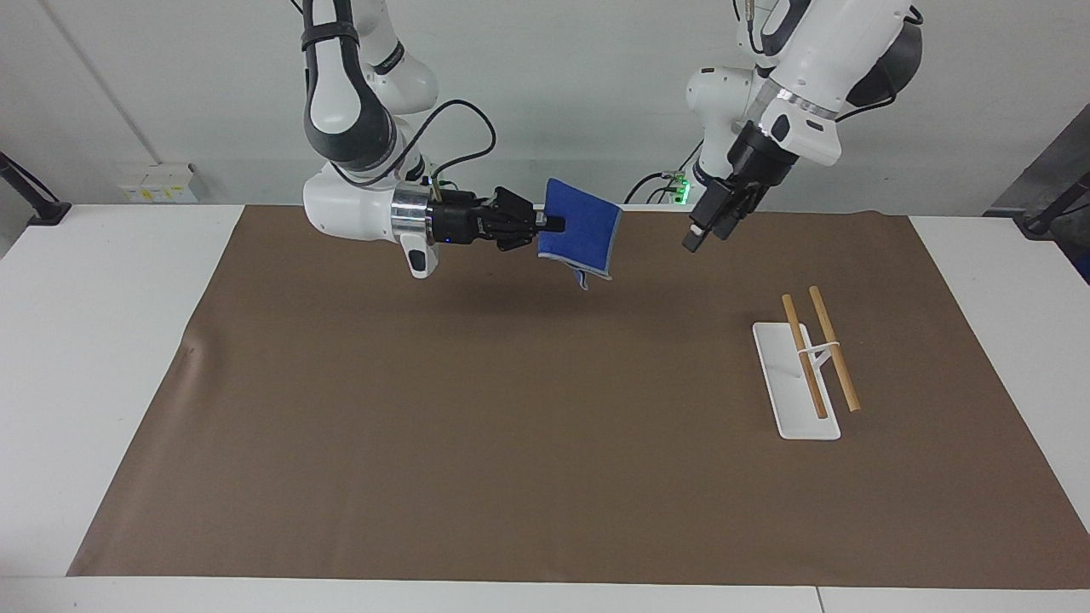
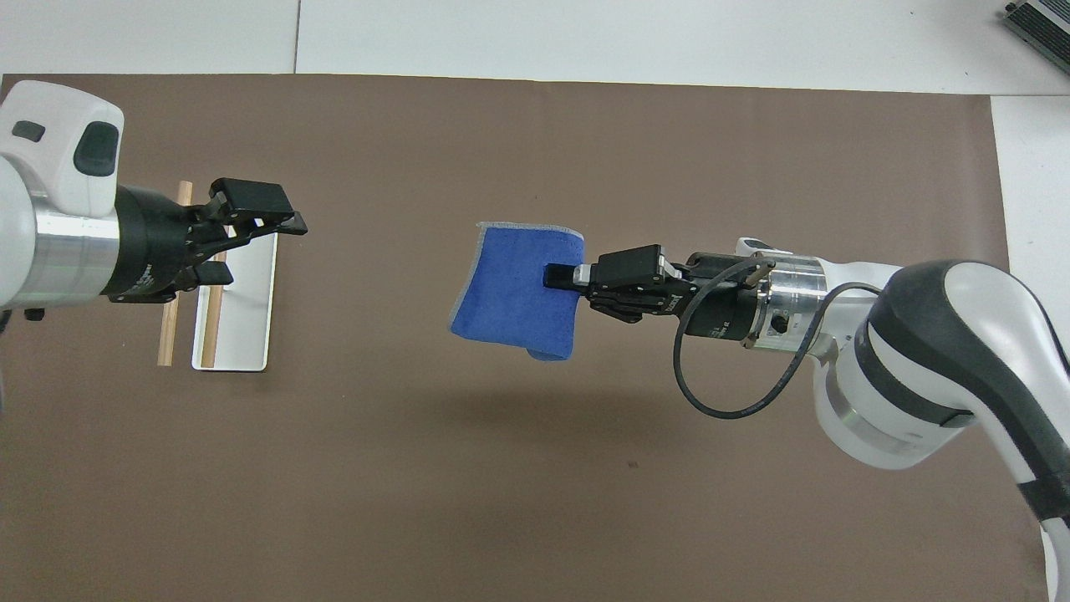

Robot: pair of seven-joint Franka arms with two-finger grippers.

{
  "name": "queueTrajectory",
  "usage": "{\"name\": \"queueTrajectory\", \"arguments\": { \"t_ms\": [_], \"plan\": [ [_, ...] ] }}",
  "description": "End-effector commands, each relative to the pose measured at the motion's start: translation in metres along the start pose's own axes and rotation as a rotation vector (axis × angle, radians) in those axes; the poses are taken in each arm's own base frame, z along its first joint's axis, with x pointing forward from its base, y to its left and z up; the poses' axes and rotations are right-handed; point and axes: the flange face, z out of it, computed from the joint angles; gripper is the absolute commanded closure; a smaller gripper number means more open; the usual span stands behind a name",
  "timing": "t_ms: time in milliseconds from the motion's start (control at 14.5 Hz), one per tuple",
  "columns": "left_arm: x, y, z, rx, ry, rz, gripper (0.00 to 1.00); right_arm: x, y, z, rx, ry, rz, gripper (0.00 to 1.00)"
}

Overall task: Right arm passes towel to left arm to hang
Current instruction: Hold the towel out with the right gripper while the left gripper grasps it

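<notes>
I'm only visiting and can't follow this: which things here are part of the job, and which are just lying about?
Part of the job:
- towel, held up by the right gripper
- left gripper, open, pointing mostly down
- rack, standing untouched

Just lying about:
- brown mat

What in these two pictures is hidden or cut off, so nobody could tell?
- Rack, overhead view: the left claw and its wrist cover part of the rods and tray.
- Towel, both views: the edge pinched inside the right claw is covered by its fingers.
- Left claw, facing view: seen edge-on, so its opening is unreadable there.
- Both arms: bases cut off overhead.
</notes>
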Motion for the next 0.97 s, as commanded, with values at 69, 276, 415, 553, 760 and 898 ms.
{"name": "queueTrajectory", "arguments": {
  "t_ms": [69, 276, 415, 553, 760, 898],
  "plan": [
    [-0.041, -0.005, 0.009, -0.063, -0.013, -0.203, 0.00, -0.010, -0.002, 0.002, 0.052, 0.016, -0.003, 1.00],
    [-0.069, -0.009, 0.020, -0.091, -0.022, -0.328, 0.00, -0.009, -0.003, 0.002, 0.061, 0.021, 0.002, 1.00],
    [-0.075, -0.006, 0.020, -0.127, -0.023, -0.415, 0.00, -0.009, -0.004, 0.003, 0.063, 0.021, 0.000, 1.00],
    [-0.086, -0.001, 0.021, -0.173, -0.029, -0.476, 0.00, -0.008, -0.004, 0.002, 0.063, 0.023, 0.000, 1.00],
    [-0.096, 0.002, 0.026, -0.239, -0.030, -0.532, 0.00, -0.008, -0.004, 0.002, 0.062, 0.025, 0.000, 1.00],
    [-0.103, 0.002, 0.030, -0.265, -0.029, -0.541, 0.00, -0.008, -0.004, 0.002, 0.062, 0.025, 0.000, 1.00]
  ]
}}
